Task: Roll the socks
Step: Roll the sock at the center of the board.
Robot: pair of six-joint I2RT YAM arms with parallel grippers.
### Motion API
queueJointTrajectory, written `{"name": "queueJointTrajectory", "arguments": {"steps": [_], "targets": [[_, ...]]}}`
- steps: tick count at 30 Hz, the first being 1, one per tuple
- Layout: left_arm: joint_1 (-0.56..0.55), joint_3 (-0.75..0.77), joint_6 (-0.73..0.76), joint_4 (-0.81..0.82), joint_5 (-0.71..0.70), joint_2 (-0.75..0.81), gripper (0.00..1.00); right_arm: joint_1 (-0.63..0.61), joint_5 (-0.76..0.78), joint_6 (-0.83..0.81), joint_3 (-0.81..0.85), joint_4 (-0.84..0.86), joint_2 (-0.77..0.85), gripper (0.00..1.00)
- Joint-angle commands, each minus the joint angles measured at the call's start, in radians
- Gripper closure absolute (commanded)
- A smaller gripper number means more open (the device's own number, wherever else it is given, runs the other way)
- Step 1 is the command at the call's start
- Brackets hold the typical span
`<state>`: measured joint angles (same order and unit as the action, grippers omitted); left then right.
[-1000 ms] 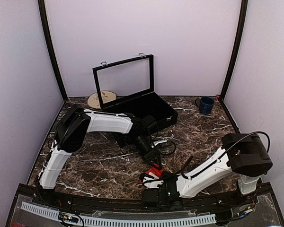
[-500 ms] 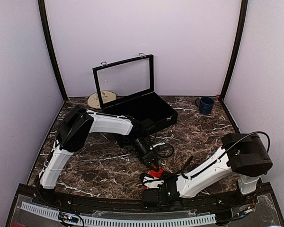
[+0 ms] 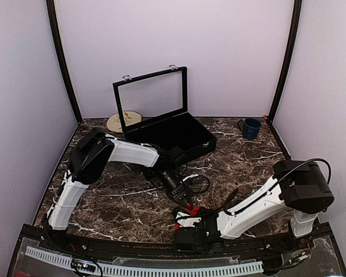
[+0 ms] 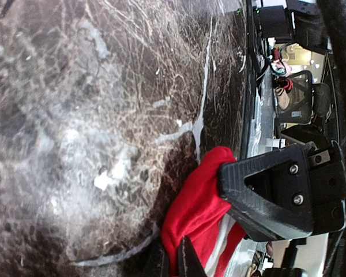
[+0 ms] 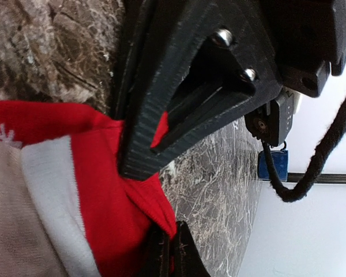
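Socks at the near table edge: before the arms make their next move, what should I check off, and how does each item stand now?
1. Left gripper shut on the socks: ok, red fabric is pinched in it.
2. Right gripper shut on the socks: ok, fabric is clamped.
3. Socks resting on the table: ok.
4. Cream cuff exposed: ok, seen from the right wrist.
5. Black case apart from the socks: ok.
6. Both socks laid evenly together: cannot tell, mostly hidden from above.
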<state>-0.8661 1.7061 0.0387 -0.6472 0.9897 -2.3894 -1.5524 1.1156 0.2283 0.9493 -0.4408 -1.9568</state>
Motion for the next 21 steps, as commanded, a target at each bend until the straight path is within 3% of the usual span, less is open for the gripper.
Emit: {"name": "queueJointTrajectory", "arguments": {"steps": [1, 8, 14, 21], "targets": [[0.036, -0.099, -0.041, 0.076, -0.121, 0.026, 1.00, 0.025, 0.017, 0.071, -0.014, -0.047, 0.045, 0.98], [0.061, -0.232, -0.135, 0.260, -0.147, 0.078, 1.00, 0.056, -0.013, 0.144, -0.013, -0.099, 0.092, 0.80], [0.075, -0.337, -0.211, 0.419, -0.181, 0.124, 1.00, 0.068, -0.045, 0.246, -0.007, -0.183, 0.130, 0.71], [0.076, -0.408, -0.242, 0.546, -0.236, 0.156, 1.00, 0.082, -0.092, 0.384, 0.009, -0.289, 0.193, 0.69]]}}
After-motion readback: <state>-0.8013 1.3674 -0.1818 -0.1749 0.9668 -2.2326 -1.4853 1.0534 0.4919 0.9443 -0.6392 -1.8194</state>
